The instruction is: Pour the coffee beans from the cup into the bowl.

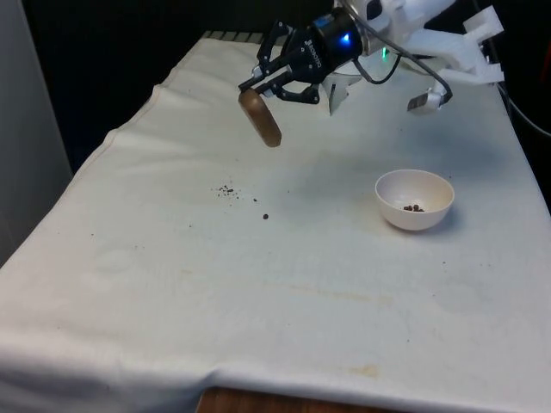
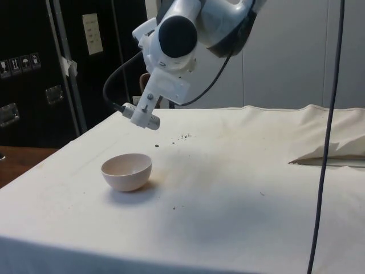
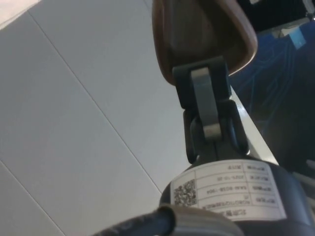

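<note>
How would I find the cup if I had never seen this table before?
Start at the white cloth-covered table and find the round white bowl with a few beans inside. Look across to the front view's left, above the scattered coffee beans. There the black two-finger tool holds the small brown cup, tilted in the air.

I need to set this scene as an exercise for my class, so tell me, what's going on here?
The robot's gripper holds a brown cup in the air, tipped over, above the white cloth. The white bowl sits apart from it, towards the front view's right, with a few coffee beans inside. More spilled beans lie scattered on the cloth, outside the bowl, roughly below the cup.
</note>
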You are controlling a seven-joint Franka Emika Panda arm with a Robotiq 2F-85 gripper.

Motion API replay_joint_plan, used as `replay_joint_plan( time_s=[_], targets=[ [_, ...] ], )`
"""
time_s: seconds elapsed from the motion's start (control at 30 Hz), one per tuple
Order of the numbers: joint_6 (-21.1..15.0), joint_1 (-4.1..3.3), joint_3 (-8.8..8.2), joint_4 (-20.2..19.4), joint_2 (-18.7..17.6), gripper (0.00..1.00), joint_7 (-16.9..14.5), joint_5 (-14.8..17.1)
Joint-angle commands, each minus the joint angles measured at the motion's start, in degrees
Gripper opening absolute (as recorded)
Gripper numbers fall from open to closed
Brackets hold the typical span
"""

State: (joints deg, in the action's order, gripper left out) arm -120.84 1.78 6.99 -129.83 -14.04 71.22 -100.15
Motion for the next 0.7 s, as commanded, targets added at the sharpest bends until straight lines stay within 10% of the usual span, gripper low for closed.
replay_joint_plan(
  time_s=[0.0, 0.67],
  targets=[
    [-1.5, 0.4, -0.06, -0.2, 0.5, 0.0, -0.3, 0.7],
    [-4.5, 0.4, -0.8, -1.0, 0.7, 0.0, -2.2, 8.5]
  ],
)
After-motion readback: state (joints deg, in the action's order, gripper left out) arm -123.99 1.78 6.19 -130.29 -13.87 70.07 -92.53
